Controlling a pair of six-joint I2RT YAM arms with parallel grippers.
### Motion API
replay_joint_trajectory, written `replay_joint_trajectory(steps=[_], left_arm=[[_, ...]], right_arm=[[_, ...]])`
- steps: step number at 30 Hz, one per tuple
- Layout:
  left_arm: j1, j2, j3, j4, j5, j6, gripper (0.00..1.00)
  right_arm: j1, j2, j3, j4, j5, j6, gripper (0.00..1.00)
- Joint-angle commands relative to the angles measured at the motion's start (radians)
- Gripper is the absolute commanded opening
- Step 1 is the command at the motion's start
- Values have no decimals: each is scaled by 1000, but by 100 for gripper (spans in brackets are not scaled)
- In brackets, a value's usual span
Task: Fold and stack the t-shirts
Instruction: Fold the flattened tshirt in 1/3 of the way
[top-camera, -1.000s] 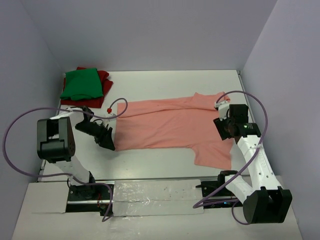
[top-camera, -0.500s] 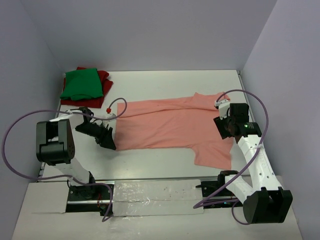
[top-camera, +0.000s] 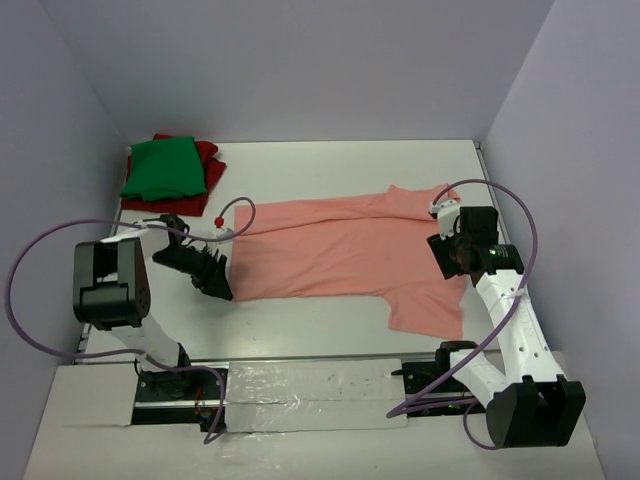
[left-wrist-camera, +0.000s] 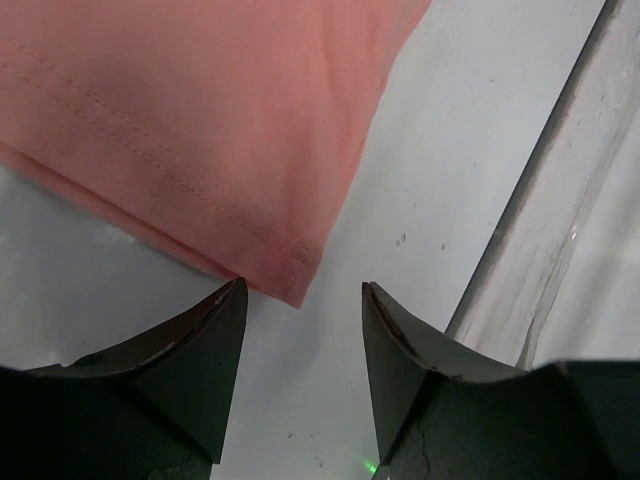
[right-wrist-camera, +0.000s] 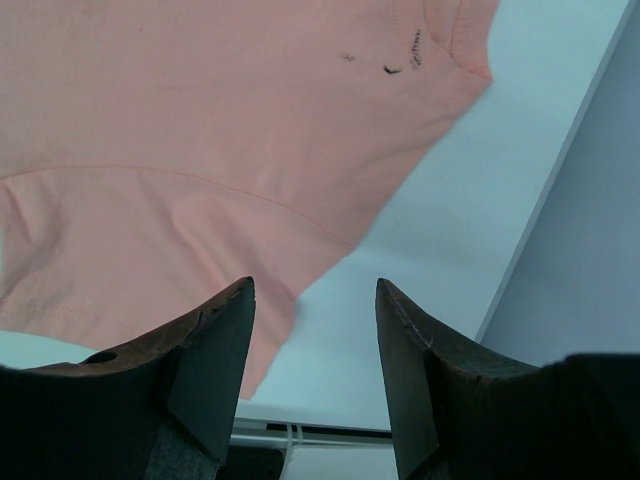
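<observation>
At upper left we see the green shirt (top-camera: 163, 166) folded on the dark red shirt (top-camera: 210, 158) (that pile looks done). Below it, our left pincer (left-wrist-camera: 303, 300) is spread and empty, with the lower-left hem corner of the pink shirt (top-camera: 340, 250) just ahead of it. That shirt lies flat mid-frame on the worktop (top-camera: 300, 325). At right, the right pincer (right-wrist-camera: 315, 300) gapes empty over the sleeve edge. We judge the fold is only starting: both must drop and pinch cloth.

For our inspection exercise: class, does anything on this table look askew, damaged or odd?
The salmon-pink t-shirt lies spread out, one sleeve jutting toward the near edge. Small dark marks sit near its collar; stain or print, cannot tell.
</observation>
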Motion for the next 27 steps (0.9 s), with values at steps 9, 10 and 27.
replay_joint_trajectory(steps=[9,10,27], left_arm=[[-3,-144,11,91,10,-73,58],[0,-162,6,109,5,-115,59],[27,-31,101,950,-309,-803,53]], right_arm=[[-5,-31,-12,51,-7,21,59],[-3,-31,-20,65,-9,22,59],[-3,251,69,226,-107,105,57]])
